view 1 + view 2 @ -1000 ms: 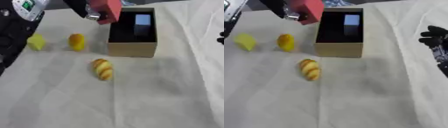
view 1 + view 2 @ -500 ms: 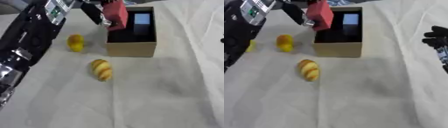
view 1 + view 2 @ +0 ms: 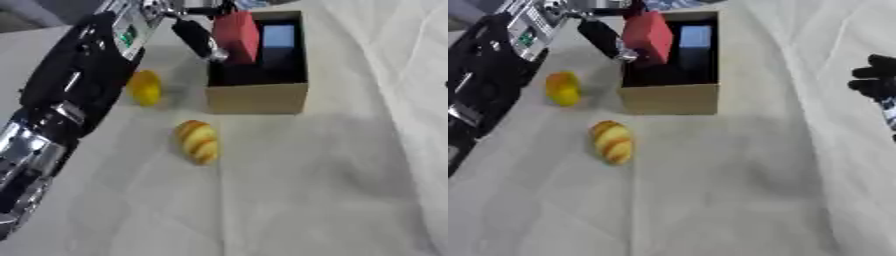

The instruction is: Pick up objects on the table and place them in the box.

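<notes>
Left robot hand [image 3: 203,37]: fingers pinching red block [image 3: 236,36], tilted, over left edge of box [image 3: 259,98] | box interior just right, below | right robot hand [image 3: 875,82]: idle, fingers extended, far right

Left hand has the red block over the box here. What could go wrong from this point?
The red block hangs tilted over the box's left wall, so on release it might catch the rim and tip outside. A blue item already lies inside, leaving less room. The left hand and forearm pass close above the yellow fruit, which a careless pull-back could knock.
</notes>
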